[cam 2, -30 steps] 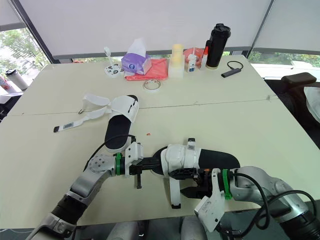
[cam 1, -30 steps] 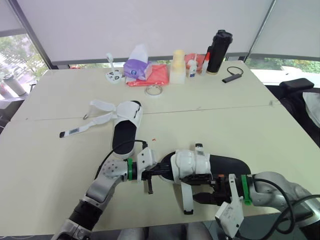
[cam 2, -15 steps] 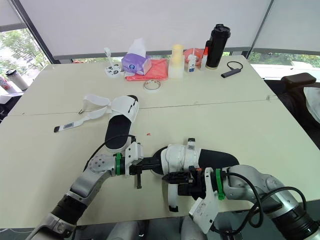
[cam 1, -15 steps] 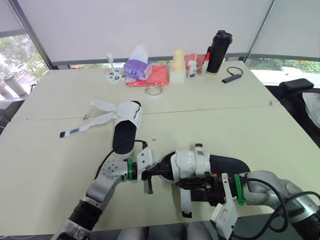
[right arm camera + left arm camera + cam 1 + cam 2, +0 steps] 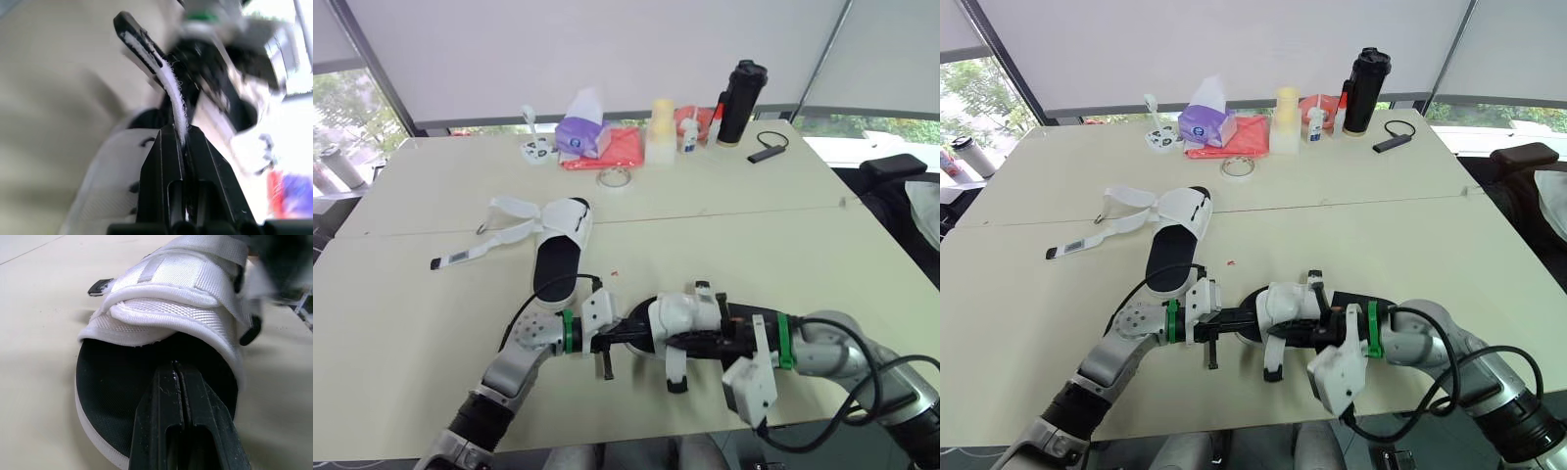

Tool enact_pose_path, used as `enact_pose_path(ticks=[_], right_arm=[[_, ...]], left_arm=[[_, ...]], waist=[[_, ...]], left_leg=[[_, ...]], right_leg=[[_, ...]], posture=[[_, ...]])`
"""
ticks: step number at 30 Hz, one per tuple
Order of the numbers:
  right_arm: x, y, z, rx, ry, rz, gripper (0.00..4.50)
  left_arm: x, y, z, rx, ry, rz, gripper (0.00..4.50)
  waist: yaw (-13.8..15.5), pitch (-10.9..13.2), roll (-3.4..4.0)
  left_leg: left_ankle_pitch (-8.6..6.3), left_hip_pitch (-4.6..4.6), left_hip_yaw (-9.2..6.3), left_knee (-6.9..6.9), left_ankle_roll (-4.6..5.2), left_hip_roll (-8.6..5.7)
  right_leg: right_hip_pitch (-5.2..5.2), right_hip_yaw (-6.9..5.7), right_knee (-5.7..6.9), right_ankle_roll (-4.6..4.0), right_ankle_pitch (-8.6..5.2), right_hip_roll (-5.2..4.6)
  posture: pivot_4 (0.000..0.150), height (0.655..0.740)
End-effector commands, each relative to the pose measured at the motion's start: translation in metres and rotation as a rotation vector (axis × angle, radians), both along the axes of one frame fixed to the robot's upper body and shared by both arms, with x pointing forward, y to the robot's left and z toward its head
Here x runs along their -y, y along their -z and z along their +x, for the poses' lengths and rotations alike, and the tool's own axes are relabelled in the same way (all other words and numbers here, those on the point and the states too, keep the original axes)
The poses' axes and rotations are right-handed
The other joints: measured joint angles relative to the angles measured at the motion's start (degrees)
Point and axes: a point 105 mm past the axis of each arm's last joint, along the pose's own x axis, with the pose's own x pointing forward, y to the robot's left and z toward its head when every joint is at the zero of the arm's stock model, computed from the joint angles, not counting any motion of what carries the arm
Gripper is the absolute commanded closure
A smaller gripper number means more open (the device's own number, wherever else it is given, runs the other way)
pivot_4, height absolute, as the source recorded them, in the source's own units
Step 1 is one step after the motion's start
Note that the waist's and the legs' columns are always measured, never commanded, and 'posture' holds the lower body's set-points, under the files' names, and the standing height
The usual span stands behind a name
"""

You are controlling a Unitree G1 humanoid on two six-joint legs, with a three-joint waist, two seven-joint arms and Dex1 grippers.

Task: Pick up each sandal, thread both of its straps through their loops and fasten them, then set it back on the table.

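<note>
Currently the right gripper (image 5: 179,133) is pinching the white strap (image 5: 169,82) between closed jaws, the left gripper (image 5: 177,378) resting closed on the sandal's insole, holding it down; tugging is likely risking either hold slipping.

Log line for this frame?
left gripper shut, resting on black-soled white sandal | right gripper shut on its white strap | other white sandal unfastened
</note>
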Motion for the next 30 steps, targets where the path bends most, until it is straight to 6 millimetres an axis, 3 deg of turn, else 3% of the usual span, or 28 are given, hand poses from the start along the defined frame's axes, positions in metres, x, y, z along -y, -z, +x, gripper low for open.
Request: enact_pose_path(ticks=[1, 9, 22, 25, 30], right_arm=[[-0.004, -0.022, 0.008, -0.17, 0.095, 0.129, 4.47], [0.002, -0.036, 0.027, -0.422, 0.24, 0.238, 4.47], [0.007, -0.046, 0.041, -0.855, 0.373, 0.425, 4.47], [0.007, -0.05, 0.045, -0.936, 0.402, 0.462, 3.63], [0.005, -0.053, 0.048, -0.983, 0.42, 0.483, 1.25]], left_arm=[[0.0, 0.0, 0.002, 0.011, -0.008, 0.004, 4.5], [0.0, 0.0, 0.004, 0.019, -0.007, 0.006, 4.5], [-0.001, -0.001, 0.003, 0.022, -0.011, 0.003, 4.5], [0.0, -0.001, 0.003, 0.021, -0.011, 0.003, 4.5], [0.0, -0.001, 0.004, 0.022, -0.011, 0.002, 4.5]], waist=[[-0.01, 0.0, 0.0], [-0.01, 0.0, 0.0], [-0.05, 0.0, 0.01], [-0.08, 0.01, 0.03], [-0.01, 0.01, 0.03]], left_leg=[[0.0, 0.0, -0.02, 0.0, 0.0, 0.02], [0.0, 0.0, 0.0, -0.01, 0.0, 0.0], [0.0, -0.05, 0.04, -0.02, 0.0, 0.0], [0.0, -0.06, 0.05, -0.03, 0.0, -0.02], [0.0, -0.25, 0.06, -0.05, 0.0, -0.04]], right_leg=[[0.0, 0.0, 0.01, 0.0, 0.0, 0.0], [-0.03, 0.0, 0.0, 0.0, 0.0, -0.01], [-0.11, 0.0, -0.01, 0.01, 0.0, -0.01], [-0.13, 0.0, 0.0, 0.0, 0.0, -0.01], [-0.28, -0.03, -0.03, 0.01, 0.01, 0.02]], posture=[[0.15, 0.74], [0.15, 0.74], [0.15, 0.74], [0.15, 0.74], [0.15, 0.74]])
